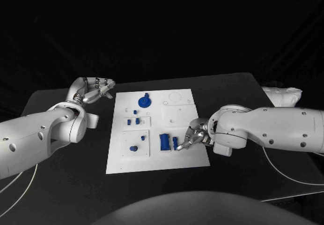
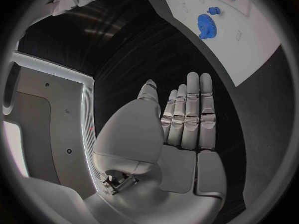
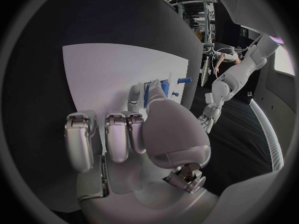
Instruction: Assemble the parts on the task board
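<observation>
The white task board (image 1: 155, 159) lies in the middle of the black table. A blue gear (image 1: 144, 101) sits on its far part, and small blue parts (image 1: 133, 121) stand below it. My right hand (image 1: 195, 136) reaches over the board's right edge. Its thumb and a finger hover near a narrow blue part (image 1: 175, 142) beside a larger blue block (image 1: 164, 141). The right wrist view shows that part (image 3: 149, 90) beyond the thumb and a finger, the board (image 3: 99, 69) beneath. My left hand (image 1: 98, 87) hovers off the board's far left corner, holding nothing. Its fingers (image 2: 190, 114) are partly bent.
Two more small blue parts (image 1: 134, 148) sit on the board's near left panel. A white object (image 1: 283, 96) lies at the table's far right edge. Cables (image 1: 283, 171) trail from my right arm over the table. The gear (image 2: 206, 25) and board (image 2: 249, 50) appear beyond my left hand.
</observation>
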